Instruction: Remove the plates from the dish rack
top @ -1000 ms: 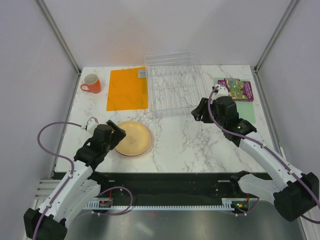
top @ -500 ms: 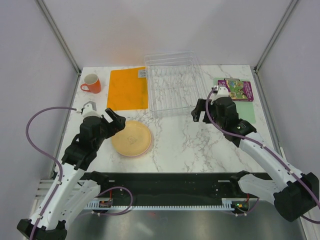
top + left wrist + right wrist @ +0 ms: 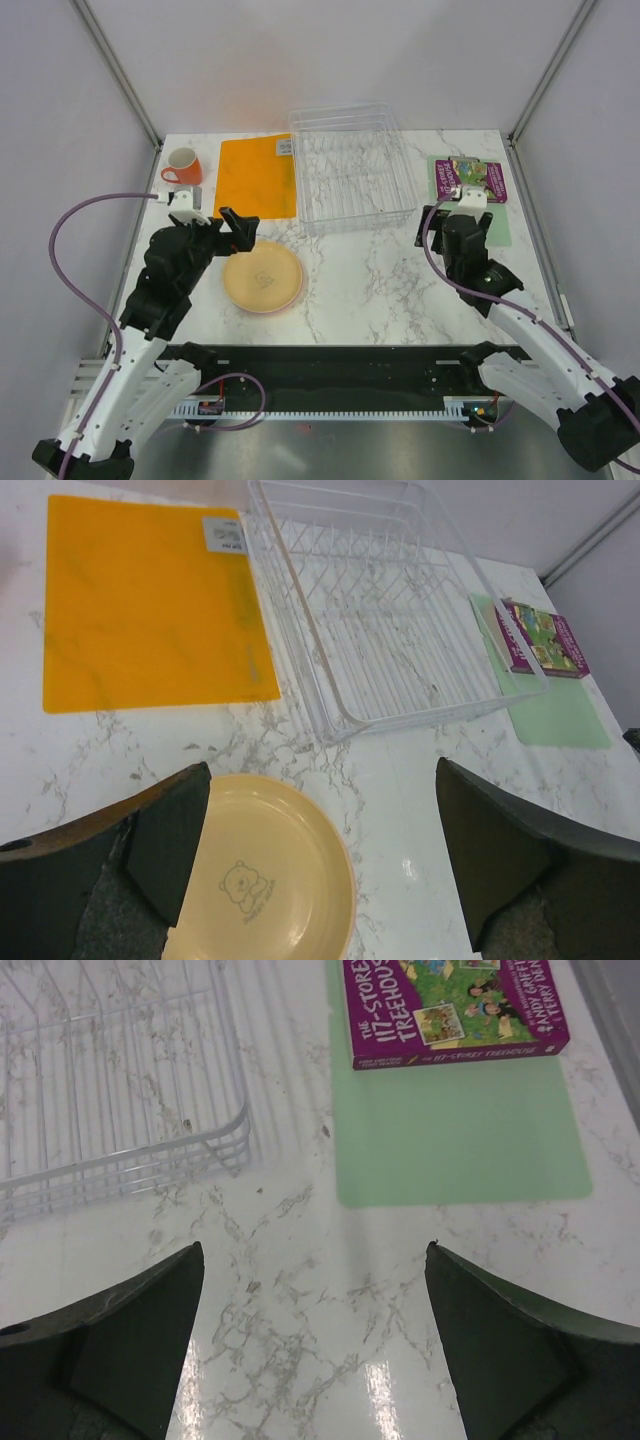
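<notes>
The clear dish rack (image 3: pixel 350 165) stands at the back middle with no plates in it; it also shows in the left wrist view (image 3: pixel 300 670) and the right wrist view (image 3: pixel 235 1130). A yellow-orange plate (image 3: pixel 262 277) with a bear print lies flat on the table in front of the rack, also low in the left wrist view (image 3: pixel 270 880). The pink, purple and tan-orange plates do not show. My left gripper (image 3: pixel 215 228) is open and empty, above the plate's far left edge (image 3: pixel 320 850). My right gripper (image 3: pixel 452 212) is open and empty over bare table right of the rack's near right corner (image 3: pixel 315 1330).
An orange mat (image 3: pixel 255 178) lies left of the rack and a red mug (image 3: pixel 182 167) stands at the far left. A purple book (image 3: pixel 472 178) (image 3: pixel 450 1005) lies on a green mat (image 3: pixel 500 225) at the right, ahead of my right gripper.
My left gripper has drawn back from the plate's left rim, up and away; the plate stays put. My right gripper has moved right, from the rack's corner towards the green mat.
</notes>
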Available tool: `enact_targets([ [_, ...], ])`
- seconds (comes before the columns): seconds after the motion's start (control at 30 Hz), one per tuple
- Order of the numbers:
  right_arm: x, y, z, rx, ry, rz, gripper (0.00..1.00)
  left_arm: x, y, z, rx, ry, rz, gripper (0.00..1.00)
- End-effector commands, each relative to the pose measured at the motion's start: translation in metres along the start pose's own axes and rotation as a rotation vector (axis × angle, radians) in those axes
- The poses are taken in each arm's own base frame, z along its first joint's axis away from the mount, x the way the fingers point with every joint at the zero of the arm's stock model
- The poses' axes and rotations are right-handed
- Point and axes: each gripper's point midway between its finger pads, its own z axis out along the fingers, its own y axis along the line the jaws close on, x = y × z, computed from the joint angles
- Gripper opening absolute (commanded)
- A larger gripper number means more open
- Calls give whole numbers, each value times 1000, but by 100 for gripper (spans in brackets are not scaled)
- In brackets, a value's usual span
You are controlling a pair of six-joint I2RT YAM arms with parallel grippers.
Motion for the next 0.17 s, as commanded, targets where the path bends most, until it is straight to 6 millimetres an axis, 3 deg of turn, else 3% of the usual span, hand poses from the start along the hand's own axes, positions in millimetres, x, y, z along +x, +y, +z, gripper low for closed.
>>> enact_targets([
  [0.0, -32, -21, -8, 90, -146, 11, 98, -48, -16, -3, 68, -154, 146, 100],
  [0.13, -40, -29, -12, 116, -197, -19, 98, -56, -9, -4, 28, -178, 207, 100],
])
